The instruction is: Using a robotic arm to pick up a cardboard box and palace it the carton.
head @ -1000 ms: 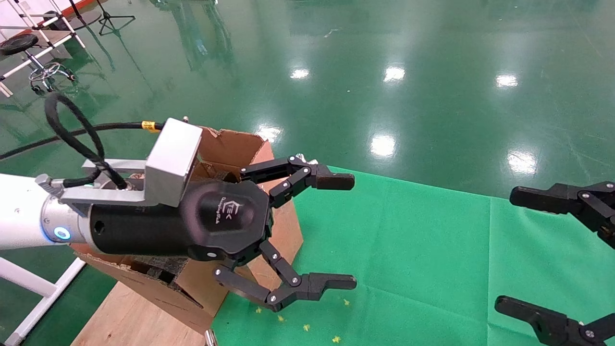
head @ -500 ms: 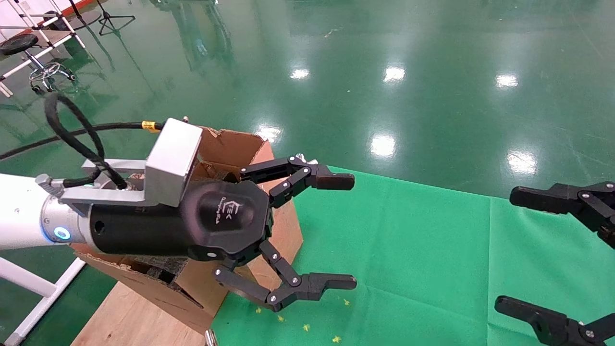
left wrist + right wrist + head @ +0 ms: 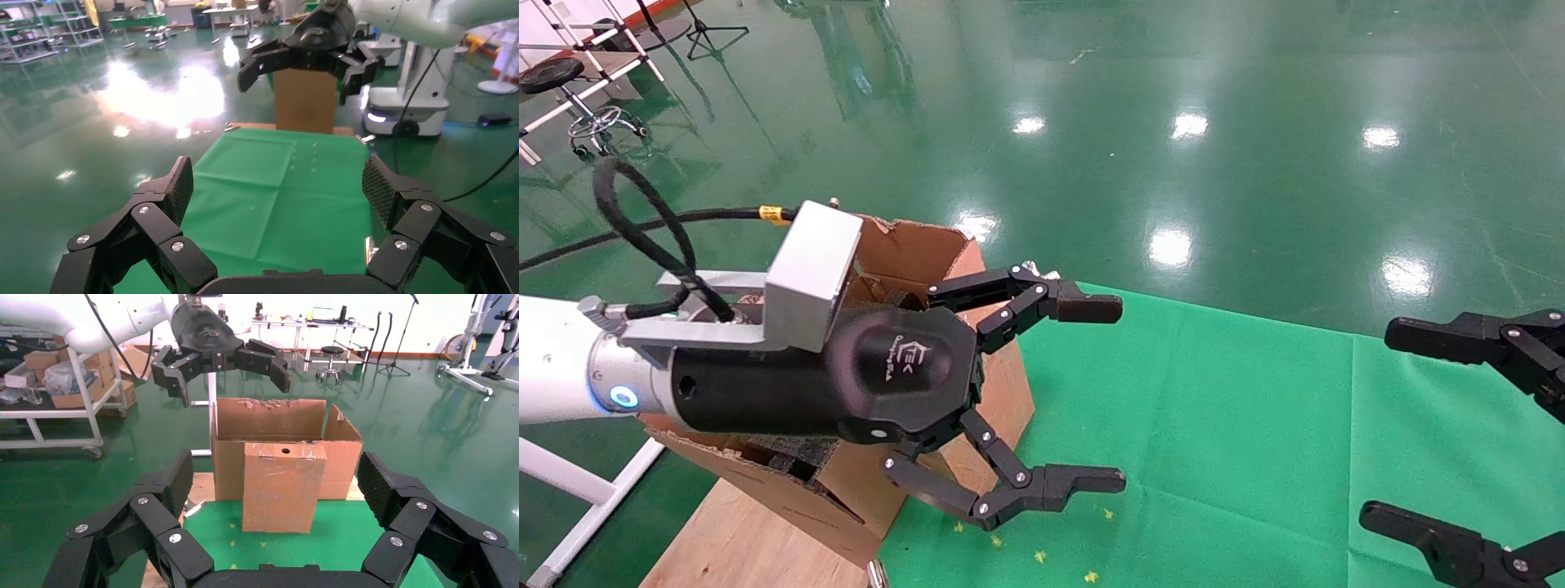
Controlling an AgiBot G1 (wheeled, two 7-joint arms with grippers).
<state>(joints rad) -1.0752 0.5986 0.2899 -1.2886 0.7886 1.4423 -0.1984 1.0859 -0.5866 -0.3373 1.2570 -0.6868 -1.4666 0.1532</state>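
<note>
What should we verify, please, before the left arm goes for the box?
1. Left pincer open: ok.
2. Left pincer empty: ok.
3. Box upright in front of the carton: ok.
4. Left pincer around the box: not ok; it hangs higher, above the carton.
5. Room inside the carton: cannot tell.
6. Right pincer open and off to the side: ok.
</note>
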